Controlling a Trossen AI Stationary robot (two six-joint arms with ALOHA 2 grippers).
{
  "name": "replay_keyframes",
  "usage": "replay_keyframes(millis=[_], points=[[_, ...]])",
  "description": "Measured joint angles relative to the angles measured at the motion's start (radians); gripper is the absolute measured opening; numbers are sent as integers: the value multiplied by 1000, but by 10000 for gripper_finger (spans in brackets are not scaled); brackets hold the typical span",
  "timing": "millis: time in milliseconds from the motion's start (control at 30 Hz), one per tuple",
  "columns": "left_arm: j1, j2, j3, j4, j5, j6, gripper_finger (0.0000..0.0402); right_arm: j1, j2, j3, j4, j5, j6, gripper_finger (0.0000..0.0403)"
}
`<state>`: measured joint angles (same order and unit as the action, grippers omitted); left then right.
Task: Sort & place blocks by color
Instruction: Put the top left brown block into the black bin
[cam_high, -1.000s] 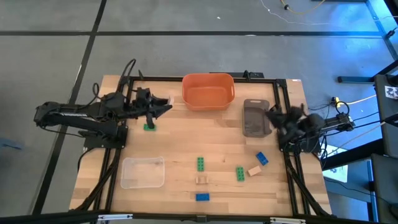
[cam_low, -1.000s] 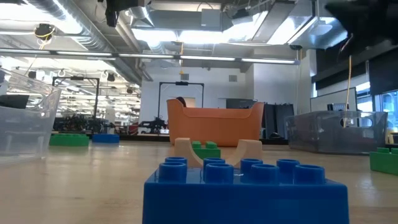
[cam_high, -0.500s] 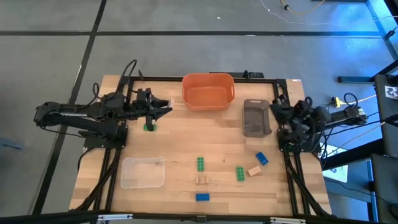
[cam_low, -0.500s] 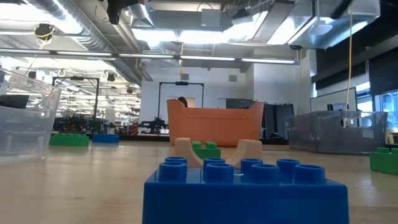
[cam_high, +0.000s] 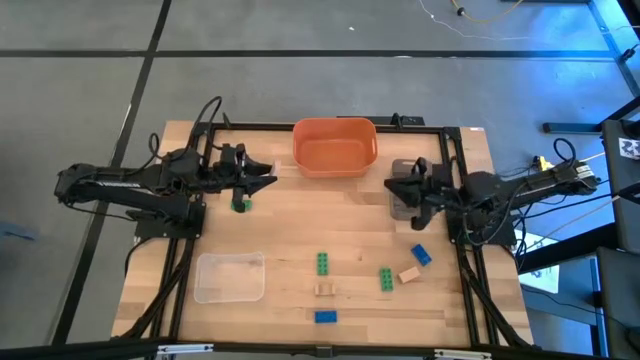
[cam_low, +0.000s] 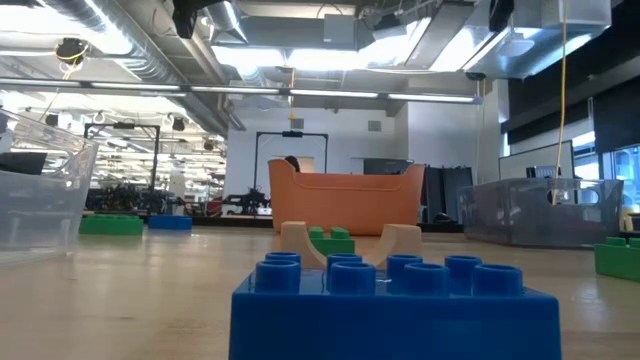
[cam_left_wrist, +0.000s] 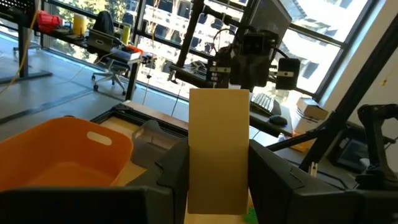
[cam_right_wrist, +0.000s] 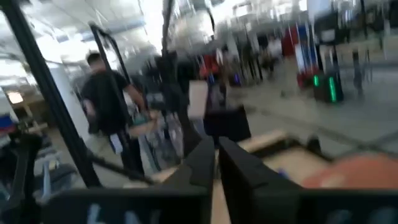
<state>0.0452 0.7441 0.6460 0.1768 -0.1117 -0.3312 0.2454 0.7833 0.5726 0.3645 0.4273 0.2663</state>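
The left gripper (cam_high: 268, 172) hangs over the wooden bench (cam_high: 290, 220), its fingers (cam_left_wrist: 169, 177) clamped on an upright tan rectangular wooden block (cam_left_wrist: 217, 149). Directly below them lies a small green studded brick (cam_high: 240, 204); ahead of them stands the orange plastic bowl (cam_high: 335, 146).

Between the two grippers, near the bench's front, lie two green bricks (cam_high: 324, 263), a tan arch block (cam_high: 325, 289) and a blue brick (cam_high: 325, 317).

The right gripper (cam_high: 392, 184) hovers over the grey translucent tray (cam_high: 405, 168), fingers (cam_right_wrist: 202, 163) almost touching, nothing between them. Nearer the bench's front lie a blue brick (cam_high: 421, 255) and a tan block (cam_high: 408, 274).
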Motion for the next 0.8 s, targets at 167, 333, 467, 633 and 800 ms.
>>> replay_keyframes(millis=[167,333,467,633,800], points=[[0,0,0,0,-1,-1,117,-14,19,42,-110,27,72,109],[0,0,0,0,9,-34,117,-27,23,46,-119,25,130,202],[0,36,1,48,23,-71,117,-29,61,46,-109,25,157,254],[-1,231,2,227,85,-78,117,-68,210,46,29,-21,178,271],[-5,428,46,290,80,-86,117,-94,377,58,224,-84,178,272]])
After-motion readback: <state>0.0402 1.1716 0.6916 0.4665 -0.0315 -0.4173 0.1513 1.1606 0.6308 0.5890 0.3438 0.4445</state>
